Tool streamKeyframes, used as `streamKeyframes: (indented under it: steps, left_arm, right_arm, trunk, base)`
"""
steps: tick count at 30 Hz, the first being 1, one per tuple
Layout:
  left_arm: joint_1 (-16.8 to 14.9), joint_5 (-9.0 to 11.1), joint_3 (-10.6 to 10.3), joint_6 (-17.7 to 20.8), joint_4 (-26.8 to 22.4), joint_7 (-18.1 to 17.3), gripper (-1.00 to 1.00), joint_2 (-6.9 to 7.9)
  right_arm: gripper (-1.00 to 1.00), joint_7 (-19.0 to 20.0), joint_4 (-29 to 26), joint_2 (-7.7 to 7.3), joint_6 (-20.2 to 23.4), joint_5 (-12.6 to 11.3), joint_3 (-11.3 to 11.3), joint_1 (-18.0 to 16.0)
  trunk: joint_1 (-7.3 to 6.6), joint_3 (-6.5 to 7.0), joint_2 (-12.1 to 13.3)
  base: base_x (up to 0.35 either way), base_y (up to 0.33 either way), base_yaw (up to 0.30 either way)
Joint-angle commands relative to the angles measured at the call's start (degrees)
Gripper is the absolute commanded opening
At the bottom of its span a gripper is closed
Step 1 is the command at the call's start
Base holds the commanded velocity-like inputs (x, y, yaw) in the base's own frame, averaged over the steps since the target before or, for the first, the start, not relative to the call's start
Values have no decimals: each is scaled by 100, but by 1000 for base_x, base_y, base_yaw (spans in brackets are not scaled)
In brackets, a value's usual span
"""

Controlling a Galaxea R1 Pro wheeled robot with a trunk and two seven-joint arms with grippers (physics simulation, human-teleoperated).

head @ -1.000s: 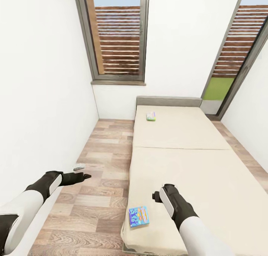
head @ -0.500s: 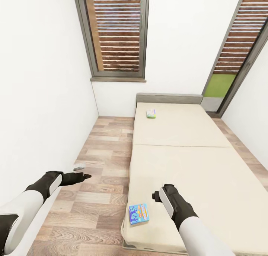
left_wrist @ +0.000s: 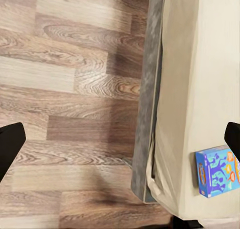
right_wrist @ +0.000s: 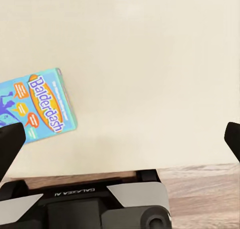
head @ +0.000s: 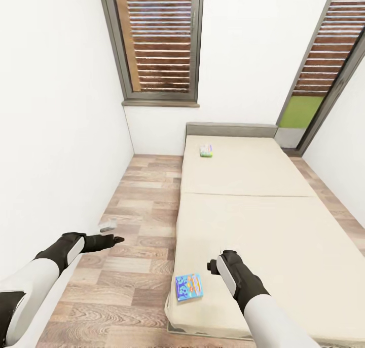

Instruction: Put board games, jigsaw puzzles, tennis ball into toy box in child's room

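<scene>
Standing at the foot of the bed (head: 284,226), one sees the beige mattress running long and narrow away toward the low grey headboard under the windows, with wood-plank floor (head: 137,221) along its left flank. Two board games lie on it, well apart: a pale multicoloured one (head: 206,151) far up by the headboard, and the blue cartoon board game (head: 188,286) at the near left corner, close to the mattress edge. That near box is what the coming move turns on. It lies flat, its long axis roughly along the bed and slightly skewed, just beside the right gripper (head: 216,267) and a little to that gripper's left and nearer the foot. The right wrist view shows the box (right_wrist: 37,106) off to one side of the gap, the two dark fingertips spread wide with nothing between them. The left gripper (head: 112,239) hangs over the floor, farther from the box, its fingers likewise parted and empty in its wrist view, where the blue box (left_wrist: 217,170) sits near the mattress corner. The right arm looks the likelier one to reach across and down.
</scene>
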Motion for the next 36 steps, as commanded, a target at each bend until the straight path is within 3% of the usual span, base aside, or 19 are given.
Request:
streamKeyframes:
  steps: [1, 36]
  left_arm:
    - [-3, 57, -21, 47, -7, 2, 100, 4]
    - [-3, 65, -19, 47, -7, 2, 100, 2]
  right_arm:
    - [100, -55, -6, 0, 14, -59, 14, -4]
    - [100, -55, -6, 0, 15, -59, 14, -4]
  trunk:
    - [3, -20, -12]
    - [3, -352, -12]
  base:
    - [0, 0, 0]
    - [0, 0, 0]
